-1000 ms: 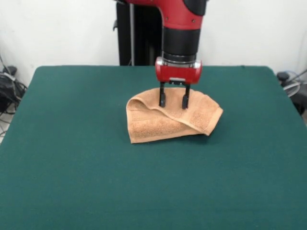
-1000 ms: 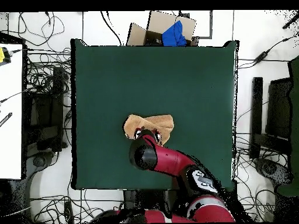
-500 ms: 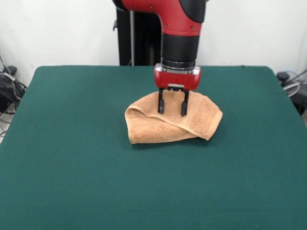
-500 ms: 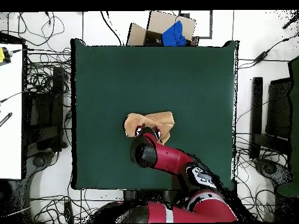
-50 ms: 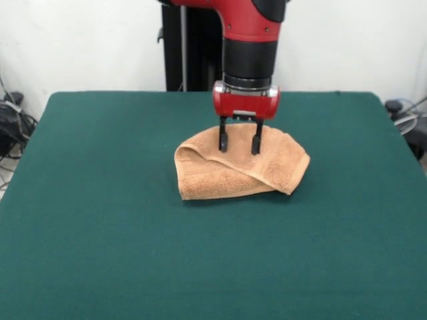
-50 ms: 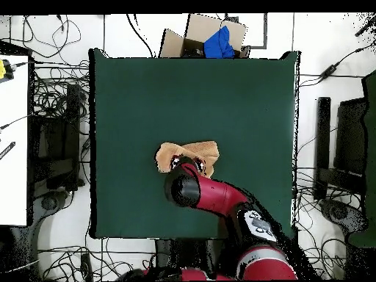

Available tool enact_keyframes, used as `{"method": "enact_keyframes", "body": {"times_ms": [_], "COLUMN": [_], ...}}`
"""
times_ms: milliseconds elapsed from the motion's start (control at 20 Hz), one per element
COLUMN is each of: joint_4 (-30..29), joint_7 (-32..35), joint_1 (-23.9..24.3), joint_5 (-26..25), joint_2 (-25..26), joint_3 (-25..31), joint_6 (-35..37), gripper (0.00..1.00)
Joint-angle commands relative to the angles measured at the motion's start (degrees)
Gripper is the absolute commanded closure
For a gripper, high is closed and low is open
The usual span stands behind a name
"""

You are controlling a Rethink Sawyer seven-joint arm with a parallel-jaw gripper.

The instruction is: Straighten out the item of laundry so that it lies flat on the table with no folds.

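The item of laundry (image 5: 230, 172), an orange-tan towel, lies folded over itself near the middle of the green table (image 5: 100, 220), with a thick rolled fold along its left and front. In the overhead view the towel (image 6: 204, 152) is partly hidden under the arm. My gripper (image 5: 238, 146) hangs straight down over the towel's back part. Its two black fingers (image 5: 223, 139) stand apart, open, with tips just at or above the cloth and nothing between them. In the overhead view the gripper is only partly covered by the wrist.
A cardboard box (image 6: 197, 37) with blue cloth sits beyond the table's far edge in the overhead view. Cables and equipment lie on the floor round the table. A white desk (image 6: 13, 139) stands at the left.
The gripper has risen slightly off the towel since half a second ago, still open. The towel has kept its folded shape, shifted only a little from a second ago.
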State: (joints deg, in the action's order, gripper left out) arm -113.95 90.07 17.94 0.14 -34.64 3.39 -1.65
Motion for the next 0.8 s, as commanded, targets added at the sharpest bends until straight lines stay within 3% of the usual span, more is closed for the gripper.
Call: {"method": "enact_keyframes", "body": {"times_ms": [50, 200, 450, 550, 800], "joint_4": [6.74, 10.26, 14.93, 16.10, 17.69], "joint_7": [4.82, 5.62, 5.64, 5.41, -0.71], "joint_1": [0.39, 0.37, 0.69, 0.27, 0.57], "joint_5": [-2.28, -3.16, -3.74, -3.38, -5.38], "joint_2": [-0.26, 3.34, 7.66, 7.88, 7.99], "joint_3": [5.10, 5.65, 6.89, 6.48, 7.28], "joint_6": [2.99, -1.86, -3.18, -1.92, 9.84], "gripper": [0.00, 0.00, 0.00, 0.00, 0.00]}}
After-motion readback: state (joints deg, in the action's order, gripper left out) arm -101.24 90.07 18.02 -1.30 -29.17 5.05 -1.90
